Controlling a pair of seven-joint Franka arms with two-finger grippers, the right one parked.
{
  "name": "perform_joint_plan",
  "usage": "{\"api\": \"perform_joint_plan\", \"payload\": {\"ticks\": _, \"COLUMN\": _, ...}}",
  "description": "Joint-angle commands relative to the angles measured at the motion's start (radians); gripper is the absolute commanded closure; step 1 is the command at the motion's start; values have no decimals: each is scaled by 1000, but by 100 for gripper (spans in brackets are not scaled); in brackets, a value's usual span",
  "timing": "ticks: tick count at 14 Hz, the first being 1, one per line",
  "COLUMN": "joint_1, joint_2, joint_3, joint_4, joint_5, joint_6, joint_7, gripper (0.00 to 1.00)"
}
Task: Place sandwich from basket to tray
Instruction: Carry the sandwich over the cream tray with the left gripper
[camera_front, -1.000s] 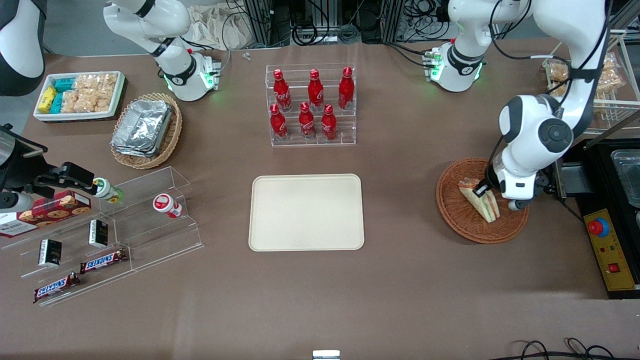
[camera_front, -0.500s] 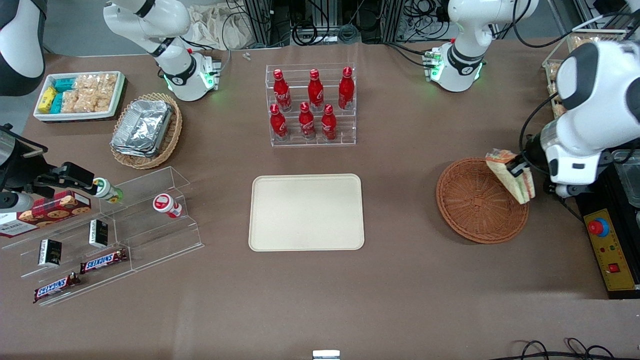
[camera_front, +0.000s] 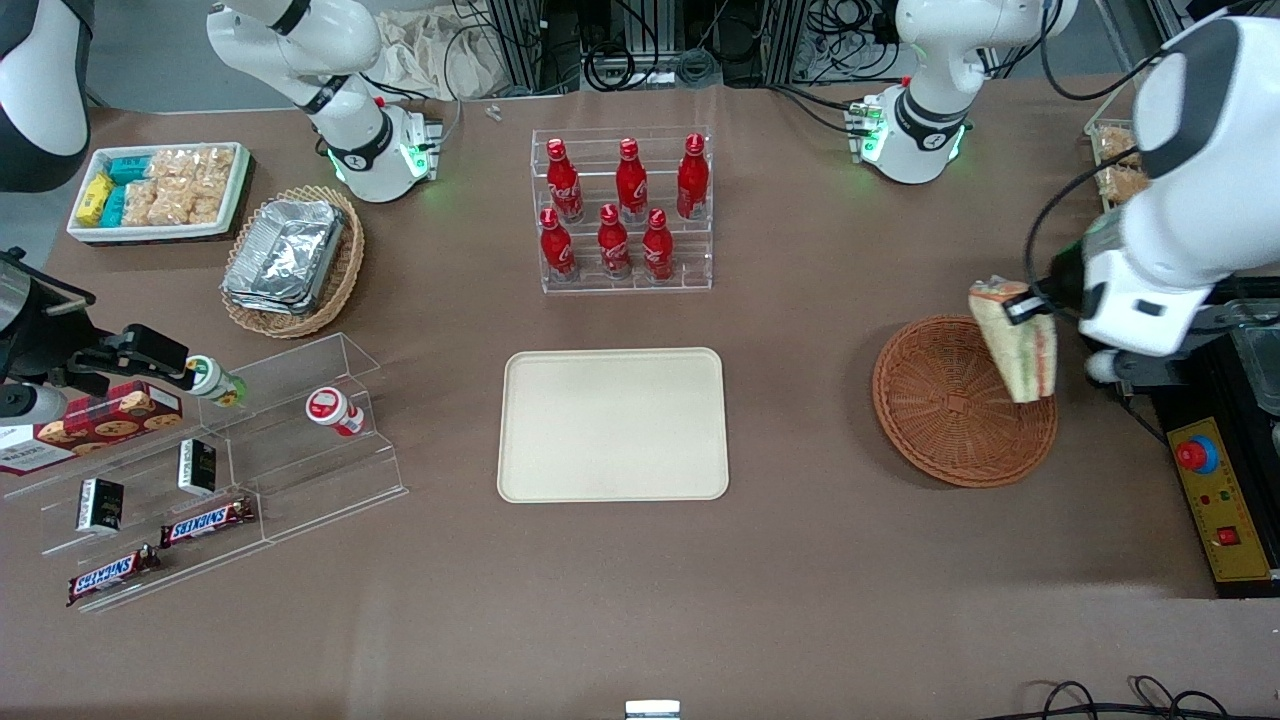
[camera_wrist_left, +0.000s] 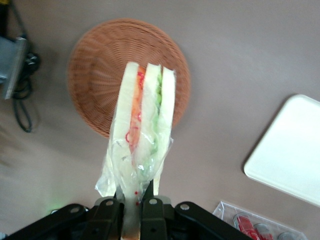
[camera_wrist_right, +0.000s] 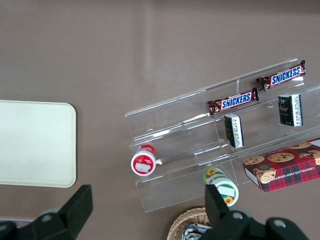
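Front view: gripper (camera_front: 1022, 305) clamps sandwich (camera_front: 1018, 343), lifted above basket (camera_front: 940, 410).
Tray (camera_front: 613, 424) lies bare, mid-table.

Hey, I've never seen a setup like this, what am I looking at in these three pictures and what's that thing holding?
These are two white robot arms bolted to a brown table. One picture looks down from the front; the other two come from cameras on the arms' wrists. The working arm's claw is shut on a wrapped sandwich, lifted above a round reddish-brown basket that lies bare under it. A cream tray lies in the middle of the table with nothing on it. Also on the table: red bottles in a clear rack, and, toward the parked arm's end, clear shelves with snack bars and a bin of snack packets.
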Motion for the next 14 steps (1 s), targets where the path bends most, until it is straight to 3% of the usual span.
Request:
{"api": "perform_joint_plan", "payload": {"ticks": 1, "joint_1": -45, "joint_2": 50, "joint_3": -69, "joint_4": 81, "joint_5": -8, "joint_6": -23, "joint_7": -6, "gripper": 100}}
{"api": "perform_joint_plan", "payload": {"ticks": 6, "joint_1": -194, "joint_2": 122, "joint_3": -135, "joint_4": 95, "joint_5": 9, "joint_6": 105, "joint_7": -46, "gripper": 99}}
{"api": "perform_joint_plan", "payload": {"ticks": 7, "joint_1": -222, "joint_2": 152, "joint_3": -135, "joint_4": 89, "joint_5": 9, "joint_6": 162, "joint_7": -60, "gripper": 90}}
{"api": "perform_joint_plan", "payload": {"ticks": 8, "joint_1": -252, "joint_2": 172, "joint_3": -135, "joint_4": 78, "joint_5": 9, "joint_6": 214, "joint_7": -68, "gripper": 89}}
{"api": "perform_joint_plan", "payload": {"ticks": 10, "joint_1": -314, "joint_2": 240, "joint_3": -135, "joint_4": 81, "joint_5": 12, "joint_6": 277, "joint_7": -170, "gripper": 100}}
{"api": "perform_joint_plan", "payload": {"ticks": 14, "joint_1": -380, "joint_2": 362, "joint_3": -134, "joint_4": 84, "joint_5": 14, "joint_6": 423, "joint_7": -259, "gripper": 100}}
